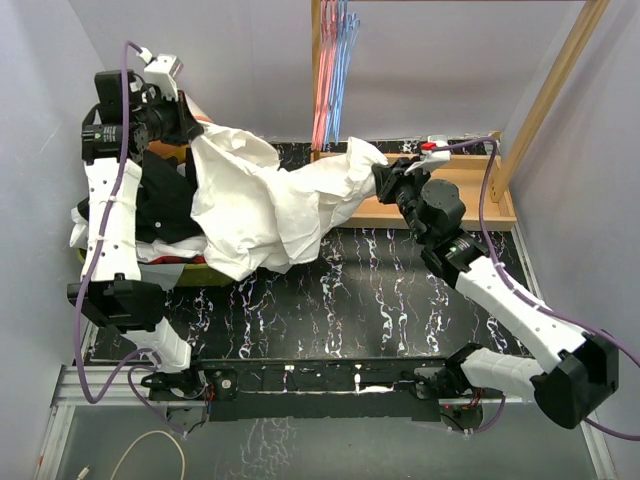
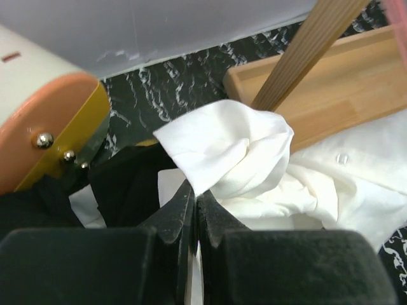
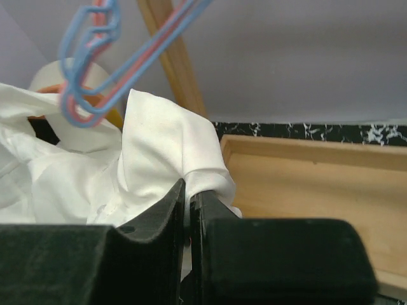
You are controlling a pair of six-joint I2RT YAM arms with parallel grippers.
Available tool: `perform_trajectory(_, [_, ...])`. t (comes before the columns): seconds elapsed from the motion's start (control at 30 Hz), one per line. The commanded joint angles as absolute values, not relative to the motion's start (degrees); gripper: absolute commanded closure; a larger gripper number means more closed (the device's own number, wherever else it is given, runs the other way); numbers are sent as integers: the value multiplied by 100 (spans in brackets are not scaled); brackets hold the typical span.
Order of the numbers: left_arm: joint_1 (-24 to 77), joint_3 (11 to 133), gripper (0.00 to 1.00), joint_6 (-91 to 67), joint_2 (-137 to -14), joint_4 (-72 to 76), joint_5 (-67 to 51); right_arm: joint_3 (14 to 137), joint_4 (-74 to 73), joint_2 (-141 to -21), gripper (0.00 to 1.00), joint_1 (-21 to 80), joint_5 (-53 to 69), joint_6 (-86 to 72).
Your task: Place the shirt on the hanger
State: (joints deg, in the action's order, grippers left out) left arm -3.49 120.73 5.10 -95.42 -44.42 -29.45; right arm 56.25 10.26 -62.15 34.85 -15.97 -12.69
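Bright, even lighting; wrist views blur close up.

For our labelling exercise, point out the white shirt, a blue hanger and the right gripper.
shirt [image 1: 262, 205], top view, middle of bunched cloth.
blue hanger [image 1: 344, 65], top view, hanging wire side.
right gripper [image 3: 189, 189], right wrist view, between closed fingertips.

There is one white button-up shirt [image 1: 260, 200] and one black garment [image 1: 165, 205], and there are two robot arms with one pincer each, the left pincer [image 1: 185, 125] and the right pincer [image 1: 380, 178]. One wooden rack [image 1: 470, 200] stands on the one black marbled worktop [image 1: 350, 300]. The light-blue wire hangers [image 1: 343, 70] and pink wire hangers [image 1: 322, 80] hang bunched too tightly for an exact count.
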Motion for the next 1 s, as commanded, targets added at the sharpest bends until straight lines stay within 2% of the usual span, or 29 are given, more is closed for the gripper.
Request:
perform_trajectory(0.0, [-343, 11484, 100, 413, -9354, -3620, -2284, 5530, 1605, -6496, 85, 2715, -944, -2630])
perform_trajectory(0.03, [-342, 11403, 100, 375, -9407, -3503, -2250, 5562, 1627, -6641, 71, 2511, -858, -2812])
perform_trajectory(0.1, [-342, 11342, 100, 244, -9580, -3373, -2233, 5678, 1696, -6937, 36, 2094, -636, -3204])
perform_trajectory(0.17, [-339, 11377, 100, 98, -9838, -3316, -2099, 5870, 1735, -7169, 11, 1730, -299, -3414])
perform_trajectory(0.2, [-342, 11426, 100, 29, -9973, -3334, -1996, 6020, 1699, -7242, 4, 1627, -223, -3437])
perform_trajectory(0.33, [-340, 11697, 100, -8, -10447, -3606, -1420, 6067, 1620, -7046, 2, 1565, 72, -2932])
perform_trajectory(0.47, [-342, 11721, 100, 81, -10638, -3787, -1104, 5364, 1837, -6398, 2, 1699, 1673, -2077])
perform_trajectory(0.5, [-343, 11660, 100, 98, -10624, -3779, -1073, 5176, 1870, -6260, 2, 2145, 1811, -1882])
perform_trajectory(0.57, [-337, 11521, 100, 121, -10588, -3732, -973, 4984, 1577, -6149, 1, 3501, 1190, -1067])
perform_trajectory(0.67, [-343, 11462, 100, 157, -10602, -3786, -787, 4701, 1582, -6454, 1, 5555, -784, -41])
perform_trajectory(0.77, [-342, 11582, 97, 227, -10645, -3962, -534, 4303, 2498, -6933, 1, 6394, -1741, 304])
perform_trajectory(0.8, [-337, 11655, 86, 248, -10651, -4046, -485, 4238, 2752, -7093, 2, 6518, -1787, 367])
perform_trajectory(0.9, [-343, 12138, 21, 408, -10722, -4555, -453, 4149, 3484, -7618, 2, 6679, -1847, 501])
perform_trajectory(0.93, [-342, 12356, 6, 499, -10758, -4764, -450, 4163, 3663, -7810, 2, 6699, -1846, 571])
perform_trajectory(0.97, [-350, 12551, 3, 603, -10762, -4975, -448, 4192, 3782, -7979, 2, 6705, -1844, 638])
